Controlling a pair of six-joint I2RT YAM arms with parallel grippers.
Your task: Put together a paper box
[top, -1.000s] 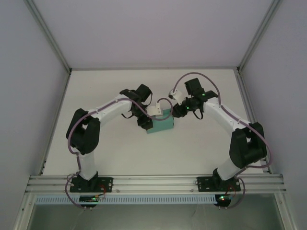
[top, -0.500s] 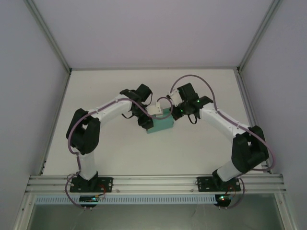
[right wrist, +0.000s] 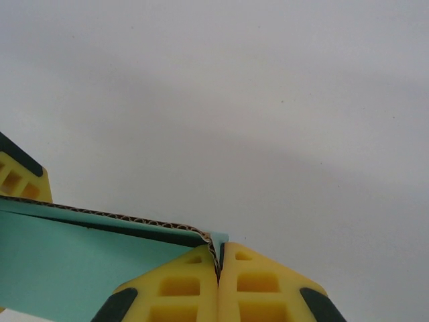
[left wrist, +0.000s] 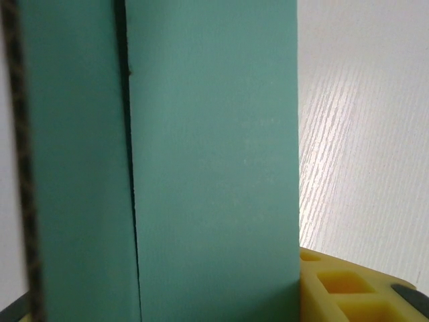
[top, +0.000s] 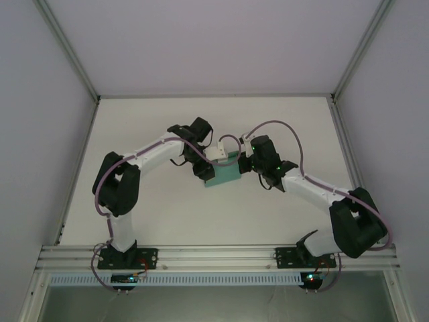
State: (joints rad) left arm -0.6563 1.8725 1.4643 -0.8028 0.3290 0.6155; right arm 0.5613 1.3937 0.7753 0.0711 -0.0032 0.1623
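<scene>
Right gripper (right wrist: 218,260): yellow fingers (right wrist: 258,288) pressed together, pinching the corrugated edge of a box flap.
Left gripper (top: 204,173): clamped across the box body.
Paper box (top: 226,174): teal, held between both grippers at mid-table.
Table (top: 167,215): white.

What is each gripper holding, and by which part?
The right gripper pinches the paper box at a corner of its card edge; the left gripper clamps across its body.
</scene>
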